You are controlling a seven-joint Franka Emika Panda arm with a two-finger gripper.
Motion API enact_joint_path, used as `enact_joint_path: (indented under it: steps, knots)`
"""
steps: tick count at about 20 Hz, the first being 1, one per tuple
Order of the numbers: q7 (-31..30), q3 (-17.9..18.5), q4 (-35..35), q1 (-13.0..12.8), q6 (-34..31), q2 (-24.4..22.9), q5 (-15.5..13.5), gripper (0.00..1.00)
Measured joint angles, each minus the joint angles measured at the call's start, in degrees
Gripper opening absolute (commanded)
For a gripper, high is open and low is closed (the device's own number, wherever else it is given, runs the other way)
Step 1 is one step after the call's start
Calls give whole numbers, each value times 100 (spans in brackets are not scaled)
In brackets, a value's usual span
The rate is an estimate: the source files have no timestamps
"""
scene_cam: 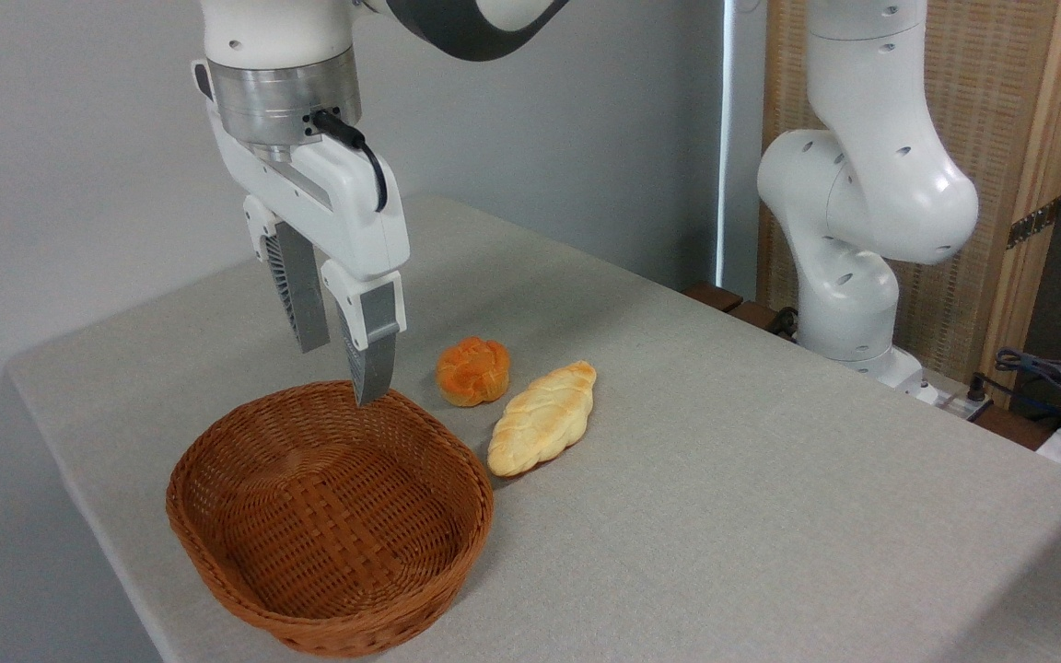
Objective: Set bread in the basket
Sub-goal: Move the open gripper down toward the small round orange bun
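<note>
The small round bun with an orange-brown knotted top (pixel 472 370) is seen lying on the grey cloth-covered table (pixel 770 479), just right of the far rim of the oval reddish-brown woven wicker basket (pixel 217 543) and close beside a longer pale braided loaf (pixel 542 417) (whether the two touch cannot be told). The white two-finger gripper (pixel 342 373) is held above the basket's far edge, its grey fingers (pixel 372 364) parted and nothing grasped.

Orange-brown bread (pixel 472 370), reddish-brown woven basket (pixel 217 552)
</note>
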Motion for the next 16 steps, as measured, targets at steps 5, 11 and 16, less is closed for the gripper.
enact_joint_path:
  steps: [5, 11, 16]
  knots:
    - [0, 100, 4, 6, 0, -28, 0, 100]
    - [0, 120, 4, 6, 0, -89, 0, 100]
    - [0, 120, 4, 6, -74, -113, -3, 100]
